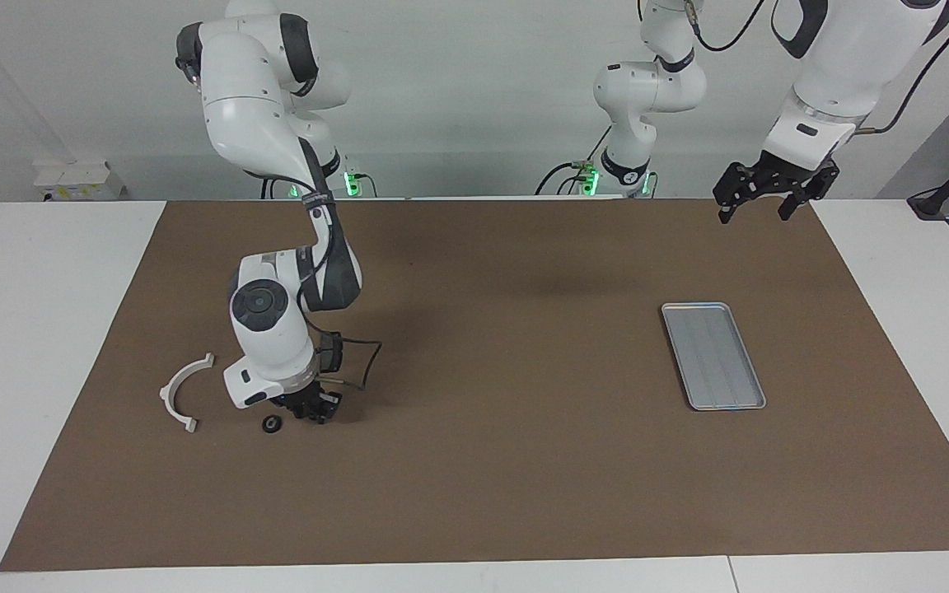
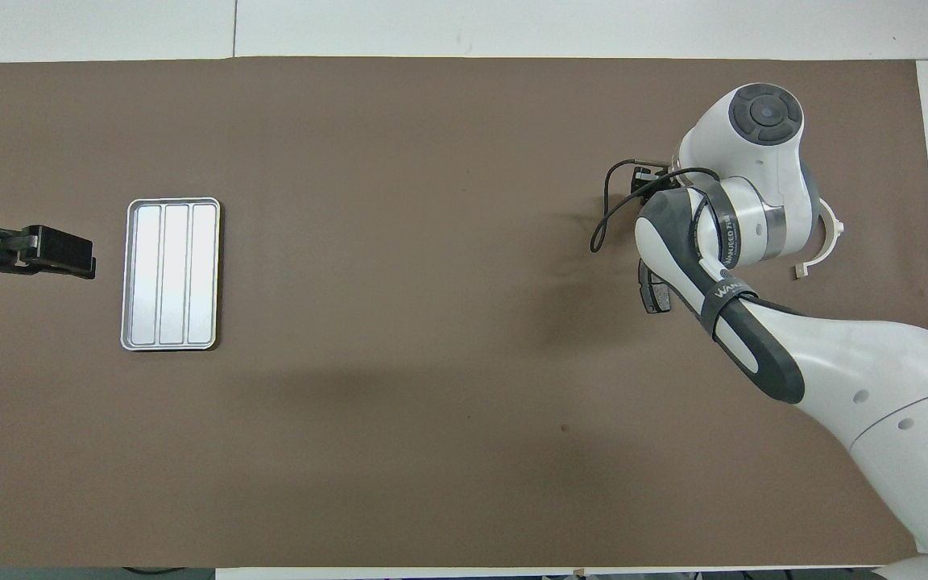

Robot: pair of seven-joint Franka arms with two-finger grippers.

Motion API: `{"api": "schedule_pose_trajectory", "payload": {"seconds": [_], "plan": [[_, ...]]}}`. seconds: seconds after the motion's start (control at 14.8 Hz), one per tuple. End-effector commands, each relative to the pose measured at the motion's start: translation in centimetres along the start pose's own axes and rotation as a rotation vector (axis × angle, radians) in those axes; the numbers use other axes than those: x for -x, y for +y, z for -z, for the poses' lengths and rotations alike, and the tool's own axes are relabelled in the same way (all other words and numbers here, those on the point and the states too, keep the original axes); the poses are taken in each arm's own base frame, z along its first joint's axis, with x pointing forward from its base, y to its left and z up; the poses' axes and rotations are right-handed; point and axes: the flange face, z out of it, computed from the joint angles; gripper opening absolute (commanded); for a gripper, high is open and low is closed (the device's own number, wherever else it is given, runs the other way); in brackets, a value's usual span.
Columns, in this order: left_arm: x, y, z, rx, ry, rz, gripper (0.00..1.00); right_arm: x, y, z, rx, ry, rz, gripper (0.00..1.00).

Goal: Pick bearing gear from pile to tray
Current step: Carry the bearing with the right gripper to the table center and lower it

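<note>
The pile lies at the right arm's end of the brown mat. It includes a white half-ring bracket (image 1: 184, 390) and one small black round bearing gear (image 1: 272, 424) beside it. My right gripper (image 1: 313, 409) is down at the mat right next to that gear. What it touches is hidden by its own body. In the overhead view the right arm covers most of the pile. Only a dark grey brake pad (image 2: 652, 291) and part of the bracket (image 2: 832, 235) show. The silver tray (image 1: 713, 356) lies bare toward the left arm's end. My left gripper (image 1: 756, 214) waits open, raised over the middle of the mat's edge at that end.
The brown mat (image 1: 491, 478) covers most of the white table, whose bare edges show all around it. A black cable (image 2: 605, 221) loops out from the right wrist just above the mat.
</note>
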Motion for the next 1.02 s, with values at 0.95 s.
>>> {"api": "schedule_pose_trajectory", "payload": {"seconds": [0.95], "plan": [[0.7,0.1,0.0,0.010,0.003,-0.005,1.00,2.5,-3.4,16.7,0.023,-0.178,0.063,0.00]]}}
